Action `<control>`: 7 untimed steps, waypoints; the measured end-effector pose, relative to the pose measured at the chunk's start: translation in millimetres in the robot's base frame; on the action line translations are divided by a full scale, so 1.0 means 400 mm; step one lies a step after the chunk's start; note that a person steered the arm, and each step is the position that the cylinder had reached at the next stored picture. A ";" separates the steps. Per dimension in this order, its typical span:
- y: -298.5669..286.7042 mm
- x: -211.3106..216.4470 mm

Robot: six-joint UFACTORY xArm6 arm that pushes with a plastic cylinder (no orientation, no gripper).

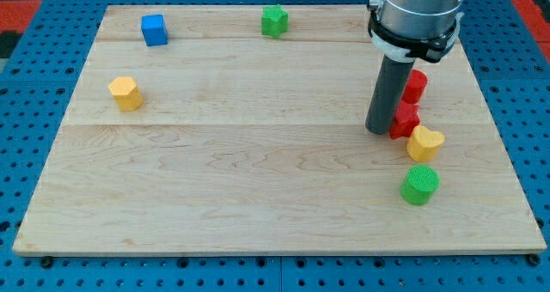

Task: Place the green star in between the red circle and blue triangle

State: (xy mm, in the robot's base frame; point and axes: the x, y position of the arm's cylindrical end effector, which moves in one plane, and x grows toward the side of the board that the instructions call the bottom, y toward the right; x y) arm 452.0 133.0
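No jaws are fitted, so there is nothing to open or close — the rod ends in my tip (379,131), which touches the left side of the lower red block (404,119). A second red block (416,84), possibly the red circle, sits just above it. The green star (274,21) lies well apart, near the top edge of the tabletop (258,197). No blue triangle can be made out — only a blue block (155,29) at top left. Recommended: withdraw leftward, circle above the star, then push steadily through its centre.
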 end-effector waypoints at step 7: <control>-0.555 -0.520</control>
State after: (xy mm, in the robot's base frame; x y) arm 243.8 -89.1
